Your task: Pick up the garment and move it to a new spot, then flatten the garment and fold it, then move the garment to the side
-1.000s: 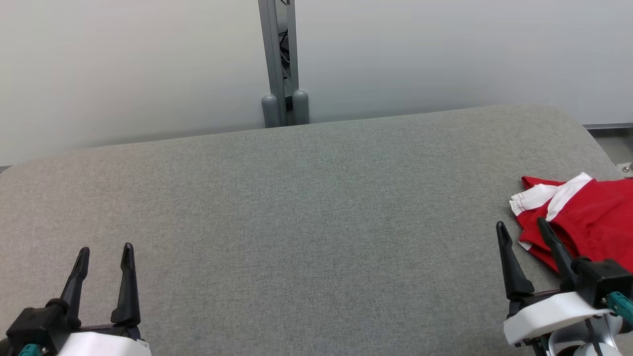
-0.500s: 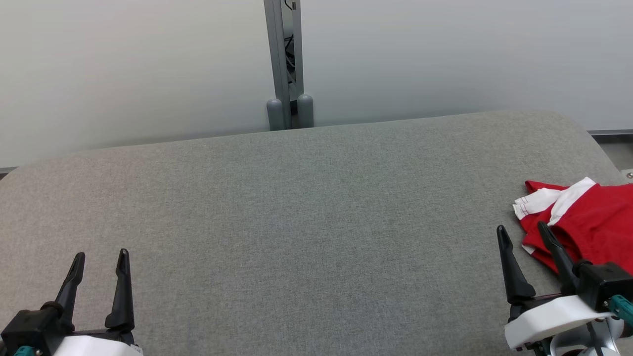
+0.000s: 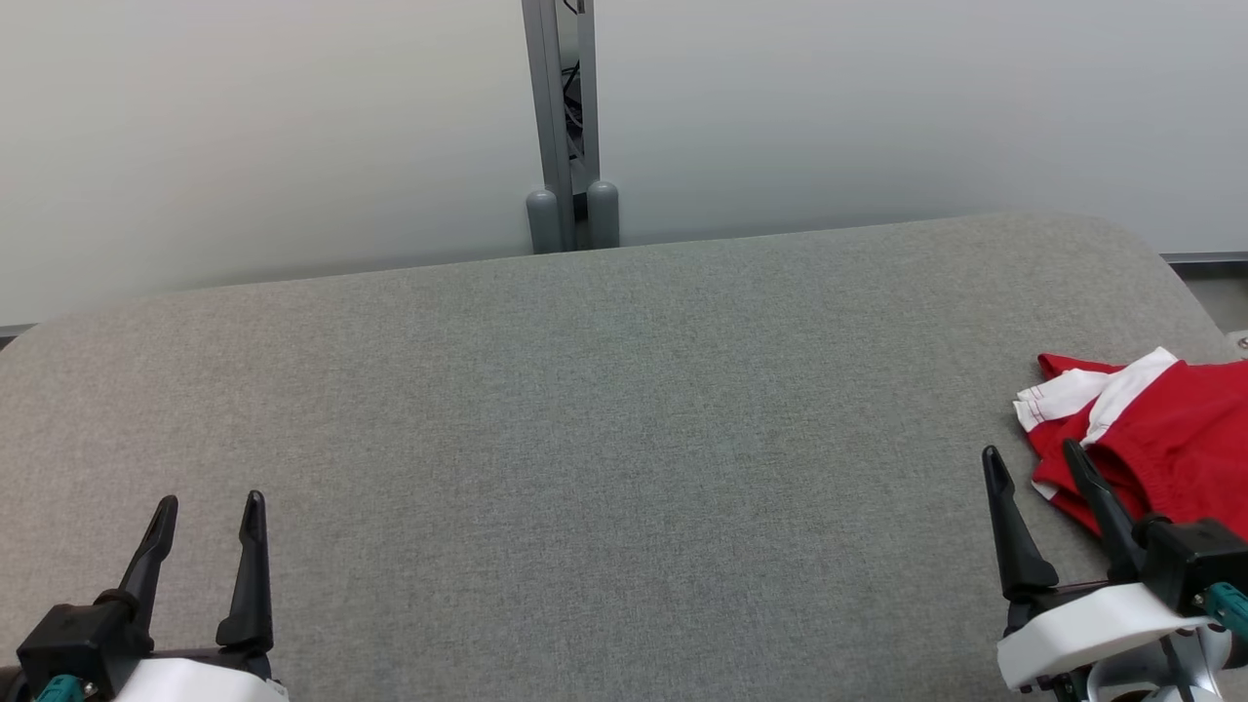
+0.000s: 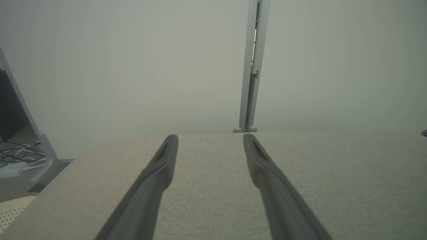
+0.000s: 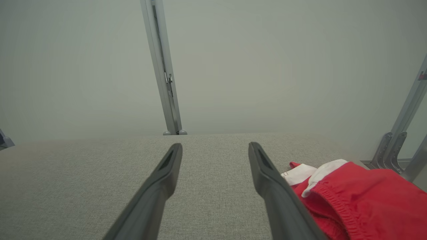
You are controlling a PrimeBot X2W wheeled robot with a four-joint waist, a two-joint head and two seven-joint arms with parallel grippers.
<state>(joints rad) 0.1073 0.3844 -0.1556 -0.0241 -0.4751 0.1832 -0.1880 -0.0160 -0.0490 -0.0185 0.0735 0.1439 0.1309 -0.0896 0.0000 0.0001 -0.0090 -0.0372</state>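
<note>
The garment (image 3: 1160,429) is red with white trim and lies crumpled at the right edge of the grey padded table (image 3: 604,439). In the right wrist view the garment (image 5: 360,200) shows an elastic waistband and sits just right of my right fingers. My right gripper (image 3: 1033,453) hovers open at the lower right, its right finger over the garment's near edge, nothing between the fingers (image 5: 215,146). My left gripper (image 3: 210,502) is open at the lower left over bare table, far from the garment (image 4: 210,136).
A pale wall runs behind the table, with a grey metal post (image 3: 564,127) at its middle. Metal brackets (image 5: 390,153) stand off the table's right end. Cables (image 4: 20,156) lie on the floor past the left end.
The head view has shifted a little, so the whole picture sits slightly differently. Both grippers stay open in about the same places, and the garment has not moved.
</note>
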